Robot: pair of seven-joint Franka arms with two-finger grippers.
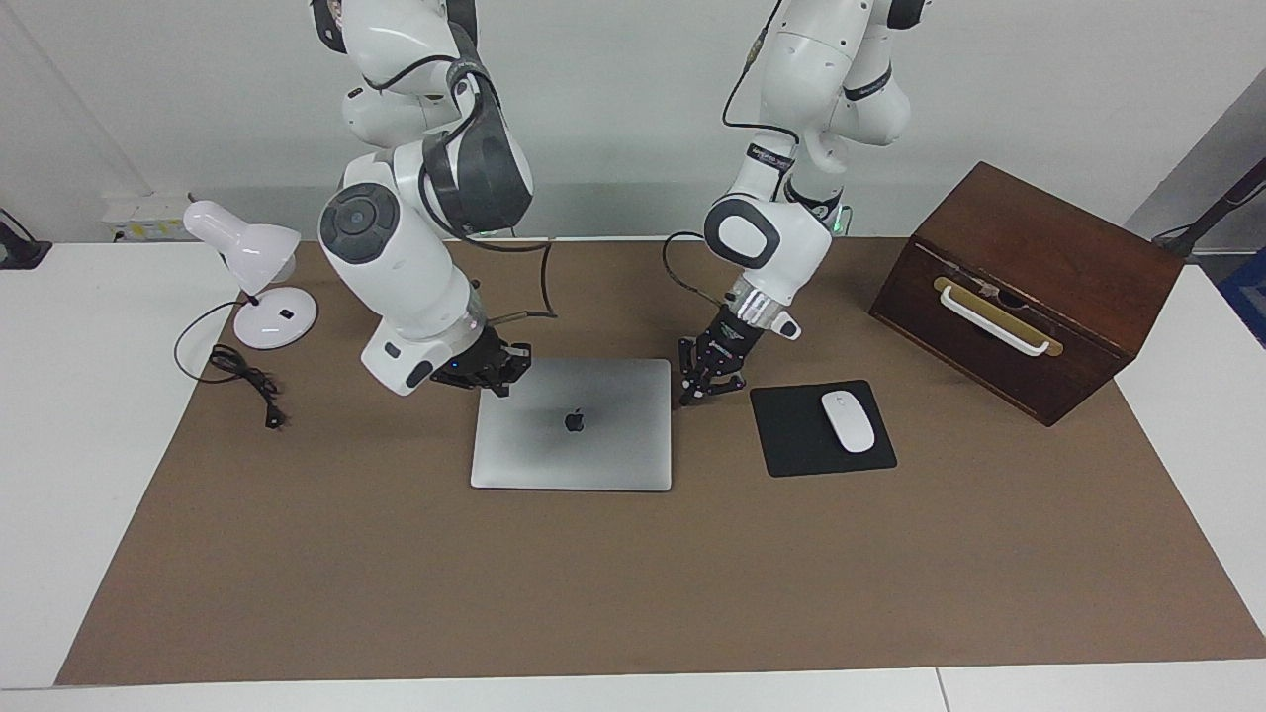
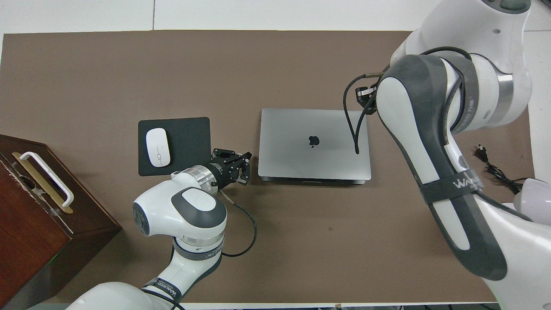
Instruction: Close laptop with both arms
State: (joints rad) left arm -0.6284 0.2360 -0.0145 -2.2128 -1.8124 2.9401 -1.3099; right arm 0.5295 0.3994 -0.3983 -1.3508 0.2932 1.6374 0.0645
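Observation:
The silver-grey laptop [image 1: 593,455] lies shut and flat on the brown mat, its lid up with the dark apple logo showing; it also shows in the overhead view [image 2: 301,159]. My left gripper [image 1: 707,381] is shut and empty, low beside the laptop's robot-side corner, between the laptop and the mouse pad; it also shows in the overhead view [image 2: 234,165]. My right gripper [image 1: 499,368] is raised over the laptop's edge toward the right arm's end. In the overhead view the right arm hides most of it [image 2: 363,94].
A black mouse pad [image 1: 791,435] with a white mouse [image 1: 849,420] lies beside the laptop toward the left arm's end. A dark wooden box [image 1: 1039,257] with a white handle stands past it. A white desk lamp [image 1: 252,252] and its cable [image 1: 242,376] are at the right arm's end.

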